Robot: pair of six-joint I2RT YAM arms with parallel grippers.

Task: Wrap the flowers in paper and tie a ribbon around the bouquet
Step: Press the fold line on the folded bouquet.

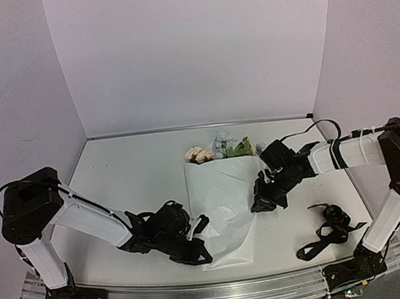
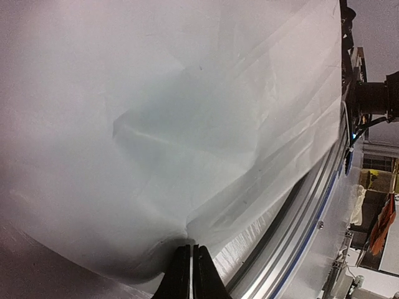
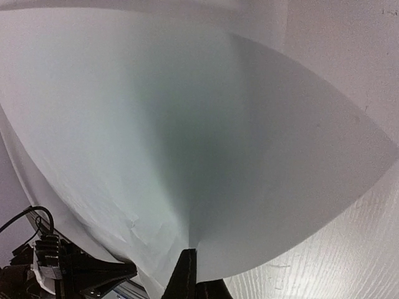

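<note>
The white paper (image 1: 224,194) lies in the middle of the table, folded over the stems of the flowers (image 1: 220,149), whose peach and pale blue blooms stick out past its far edge. At the paper's near left corner, my left gripper (image 1: 203,255) is shut on its edge; the sheet (image 2: 187,124) bulges above the pinching jaws (image 2: 190,250). On the paper's right side my right gripper (image 1: 259,204) is also shut on it, and the sheet (image 3: 187,124) arches up from those jaws (image 3: 189,254). The black ribbon (image 1: 328,230) lies in a loose heap near the right arm's base.
An aluminium rail (image 1: 203,296) runs along the table's near edge, close under the left gripper (image 2: 312,205). White walls close off the back and both sides. The right arm's base (image 1: 353,269) stands next to the ribbon.
</note>
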